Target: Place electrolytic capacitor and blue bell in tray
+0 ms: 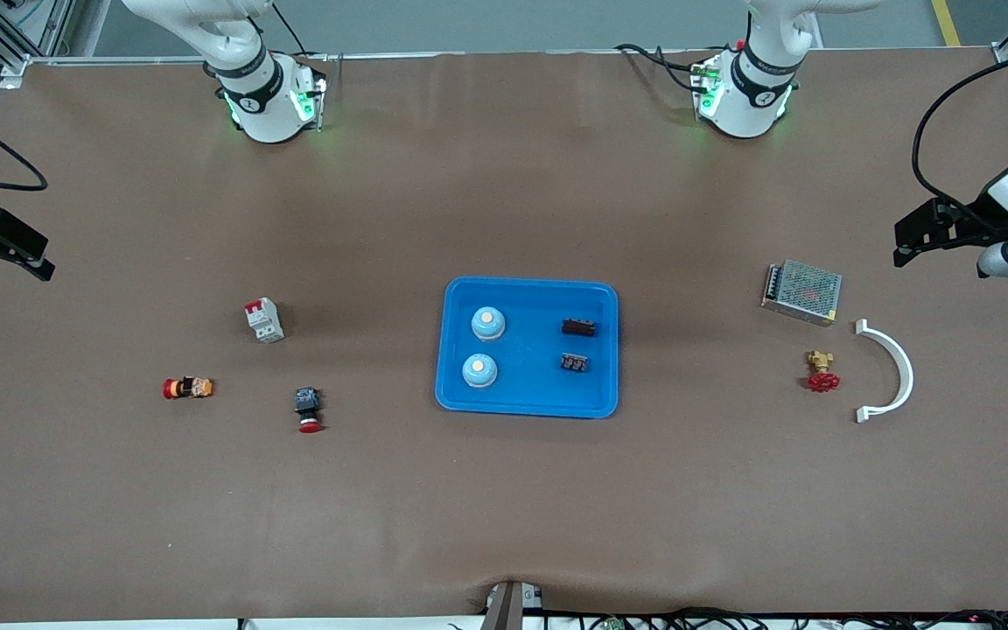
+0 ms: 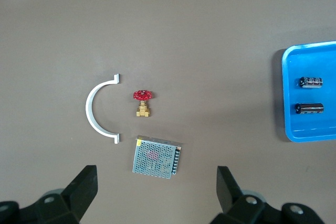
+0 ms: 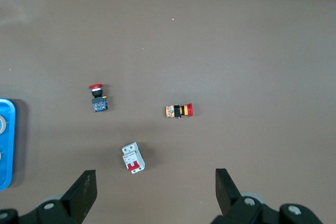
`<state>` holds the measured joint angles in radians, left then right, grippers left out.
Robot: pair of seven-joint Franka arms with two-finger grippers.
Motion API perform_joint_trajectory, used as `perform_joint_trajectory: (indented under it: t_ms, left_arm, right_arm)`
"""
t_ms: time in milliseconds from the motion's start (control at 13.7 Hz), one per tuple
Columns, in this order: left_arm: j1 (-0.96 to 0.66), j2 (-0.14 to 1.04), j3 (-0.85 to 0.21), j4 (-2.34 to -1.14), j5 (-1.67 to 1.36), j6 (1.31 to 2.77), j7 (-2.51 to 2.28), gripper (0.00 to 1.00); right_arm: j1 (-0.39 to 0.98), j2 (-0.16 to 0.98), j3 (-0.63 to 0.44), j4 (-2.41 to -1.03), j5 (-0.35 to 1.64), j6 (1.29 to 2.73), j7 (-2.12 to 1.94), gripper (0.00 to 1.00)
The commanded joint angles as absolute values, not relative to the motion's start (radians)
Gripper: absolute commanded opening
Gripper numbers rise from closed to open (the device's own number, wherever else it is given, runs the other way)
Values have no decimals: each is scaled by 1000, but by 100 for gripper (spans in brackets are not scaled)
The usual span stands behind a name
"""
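Brown surface (image 1: pixel 504 507): tray (image 1: pixel 460 398) holds two blue bells (image 1: pixel 487 323) & two capacitors (image 1: pixel 579 327); left gripper (image 1: pixel 915 245) and right gripper (image 1: pixel 27 262) wait at the ends, both wide, empty.

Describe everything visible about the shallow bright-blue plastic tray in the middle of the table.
The shallow bright-blue plastic tray is rectangular with rounded corners and a raised rim, lying flat on the brown table about midway between the two arms' ends. Inside, toward the right arm's end, two pale-blue domed bells sit one nearer the front camera than the other; toward the left arm's end lie two dark capacitors, likewise arranged. No gripper touches it.
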<state>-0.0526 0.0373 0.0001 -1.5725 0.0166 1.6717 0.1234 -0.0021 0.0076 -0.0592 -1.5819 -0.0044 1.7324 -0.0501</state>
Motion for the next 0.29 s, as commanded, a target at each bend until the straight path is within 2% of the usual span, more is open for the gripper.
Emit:
perform_joint_trajectory:
  t_ms: [0,219]
  left_arm:
    - [-51,28,-6,-1577,28,1661,121,100]
    - [-48,28,-6,-1582,26,1660,118,100]
  right_arm:
    - [-5,6,-55,-1580,0,1723,-40,100]
    - [-3,6,-57,-1580,0,1723,-40,100]
